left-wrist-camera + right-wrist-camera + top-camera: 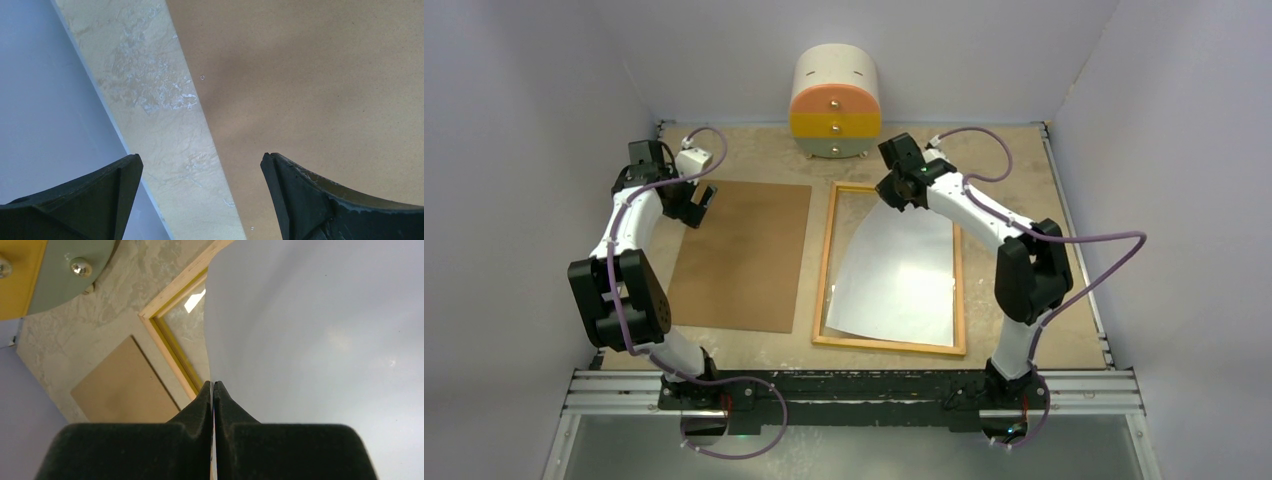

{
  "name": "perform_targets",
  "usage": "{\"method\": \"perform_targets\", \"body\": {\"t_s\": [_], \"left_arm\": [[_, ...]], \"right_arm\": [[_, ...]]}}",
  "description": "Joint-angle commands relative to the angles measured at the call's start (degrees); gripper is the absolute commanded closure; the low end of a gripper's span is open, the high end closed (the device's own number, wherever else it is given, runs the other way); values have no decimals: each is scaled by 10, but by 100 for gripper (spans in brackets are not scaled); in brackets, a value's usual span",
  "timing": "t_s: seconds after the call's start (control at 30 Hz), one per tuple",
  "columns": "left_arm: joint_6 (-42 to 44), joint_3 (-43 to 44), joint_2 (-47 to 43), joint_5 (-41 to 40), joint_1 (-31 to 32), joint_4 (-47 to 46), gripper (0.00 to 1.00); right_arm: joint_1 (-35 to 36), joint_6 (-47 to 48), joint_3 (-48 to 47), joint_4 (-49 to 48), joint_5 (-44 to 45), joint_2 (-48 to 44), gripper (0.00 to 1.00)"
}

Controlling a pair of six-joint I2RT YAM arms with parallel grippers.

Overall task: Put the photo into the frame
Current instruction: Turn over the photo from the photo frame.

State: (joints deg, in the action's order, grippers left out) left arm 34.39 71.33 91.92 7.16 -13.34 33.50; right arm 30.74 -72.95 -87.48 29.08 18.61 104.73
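I am pinching the photo in my right gripper, fingers pressed tight together on the sheet's far left corner. In the right wrist view the two pads are meeting with only the paper's edge between them. The photo is showing its plain white back. It is bowing upward from that raised corner while its near part is lying down inside the frame.

The frame is lying flat on the table with its wood-coloured side up. A strip of yellow is showing along the rail's inner lip. The photo's right edge is running along the right rail, and its near left corner is reaching toward the left rail.

My left gripper is hanging over the far left corner of the board, fingers spread wide apart and holding nothing. Between its fingertips I am seeing the board's edge and a band of bare table.

A small rounded drawer unit is standing at the far edge, beyond the frame.
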Motion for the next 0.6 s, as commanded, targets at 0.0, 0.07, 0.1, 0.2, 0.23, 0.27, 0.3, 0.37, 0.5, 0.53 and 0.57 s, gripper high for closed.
{"method": "perform_targets", "body": {"t_s": [0.0,0.07,0.1,0.2,0.23,0.27,0.3,0.37,0.5,0.53,0.57], "left_arm": [[16,-7,-25,-2,2,-11,0],[16,-8,-24,-2,2,-11,0],[16,-8,-24,-2,2,-11,0],[14,-8,-25,0,2,-12,0],[14,-8,-24,1,2,-12,0],[13,-7,-24,1,2,-12,0],[13,-7,-25,1,2,-12,0],[13,-6,-25,1,2,-11,0],[13,-4,-27,2,2,-9,0],[14,-4,-27,1,2,-9,0],[14,-3,-26,0,2,-9,0]], "right_arm": [[3,28,-23,1,14,13,100],[3,48,-22,4,6,19,100],[3,56,-22,6,1,22,100],[3,70,-26,25,2,28,100],[3,74,-25,26,3,28,100],[3,77,-24,25,3,28,100],[3,82,-23,23,2,28,100],[3,90,-24,16,-6,29,100],[3,115,-31,-2,-40,42,100],[4,120,-35,-5,-49,46,97],[4,123,-38,-5,-57,50,89]]}}
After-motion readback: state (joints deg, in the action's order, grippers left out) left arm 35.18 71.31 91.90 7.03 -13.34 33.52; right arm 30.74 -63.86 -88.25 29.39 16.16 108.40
